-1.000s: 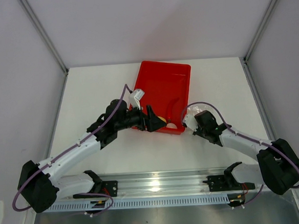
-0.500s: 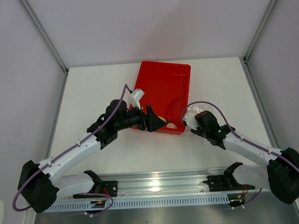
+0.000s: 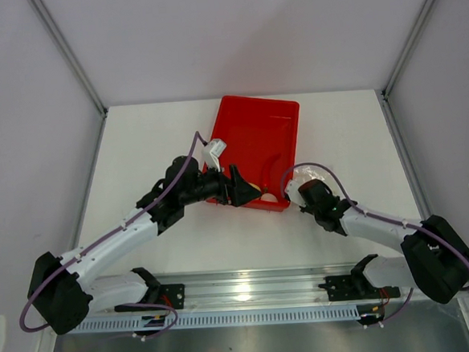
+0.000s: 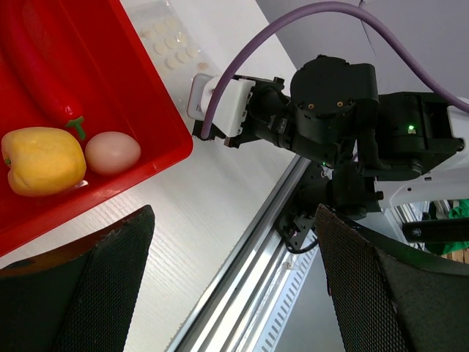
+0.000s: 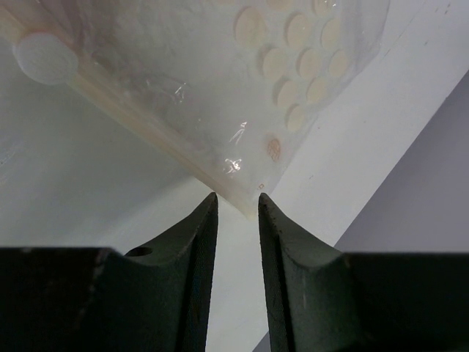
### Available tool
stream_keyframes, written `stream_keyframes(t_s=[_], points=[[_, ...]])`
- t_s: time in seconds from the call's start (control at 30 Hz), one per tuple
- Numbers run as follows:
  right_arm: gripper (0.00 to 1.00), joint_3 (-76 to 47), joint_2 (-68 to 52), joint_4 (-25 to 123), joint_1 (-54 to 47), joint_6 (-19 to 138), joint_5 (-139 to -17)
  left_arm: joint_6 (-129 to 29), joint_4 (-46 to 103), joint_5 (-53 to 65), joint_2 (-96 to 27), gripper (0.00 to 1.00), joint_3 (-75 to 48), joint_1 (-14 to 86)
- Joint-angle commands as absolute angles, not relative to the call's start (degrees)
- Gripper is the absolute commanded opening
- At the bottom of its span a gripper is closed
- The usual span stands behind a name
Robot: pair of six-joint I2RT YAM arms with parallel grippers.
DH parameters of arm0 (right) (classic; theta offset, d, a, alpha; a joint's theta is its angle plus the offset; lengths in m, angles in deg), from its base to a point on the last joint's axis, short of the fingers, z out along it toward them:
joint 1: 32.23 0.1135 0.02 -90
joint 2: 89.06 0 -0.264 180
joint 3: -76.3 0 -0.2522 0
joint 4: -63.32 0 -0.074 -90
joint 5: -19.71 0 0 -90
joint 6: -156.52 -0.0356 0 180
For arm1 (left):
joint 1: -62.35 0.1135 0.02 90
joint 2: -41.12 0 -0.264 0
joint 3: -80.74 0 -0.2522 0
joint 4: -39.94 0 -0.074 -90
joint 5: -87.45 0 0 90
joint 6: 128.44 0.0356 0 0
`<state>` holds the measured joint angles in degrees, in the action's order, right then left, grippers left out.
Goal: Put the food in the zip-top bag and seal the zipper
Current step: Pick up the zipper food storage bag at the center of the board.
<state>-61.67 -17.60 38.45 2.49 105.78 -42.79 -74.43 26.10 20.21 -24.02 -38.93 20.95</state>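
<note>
The food lies in the near corner of the red tray (image 4: 157, 110): a yellow fruit (image 4: 44, 160), a pale pink ball (image 4: 112, 152) and a red chili (image 4: 37, 73). My left gripper (image 4: 234, 282) hovers wide open over the tray's near edge (image 3: 243, 190), holding nothing. The zip-top bag (image 5: 220, 81), clear with pale round dots, lies flat on the white table right of the tray (image 4: 168, 37). My right gripper (image 5: 236, 199) sits low at the bag's corner (image 3: 298, 189), jaws a narrow gap apart, with the corner reaching just between the tips. The zipper cannot be made out.
The red tray (image 3: 246, 115) sits mid-table, tilted slightly. My right arm's wrist (image 4: 330, 95) and purple cable (image 4: 293, 22) are close beside the tray's near right corner. An aluminium rail (image 3: 243, 292) runs along the near table edge.
My right gripper went from shut to a narrow opening, and its wrist turned at the bag's corner. The left arm and the food have not moved.
</note>
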Motion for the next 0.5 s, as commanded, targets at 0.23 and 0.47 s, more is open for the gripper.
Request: stream_keyframes(t_s=[0.23,0.47], points=[[0.32,-63.4,-16.5,44.5,4.0,106.4,-40.4,-74.2,28.9,21.9,-23.3,0.92,-39.8,20.7],[0.31,-65.2,-14.0,51.5,4.2,107.7,-37.4,-74.0,28.8,21.8,-22.8,0.93,-40.0,20.8]])
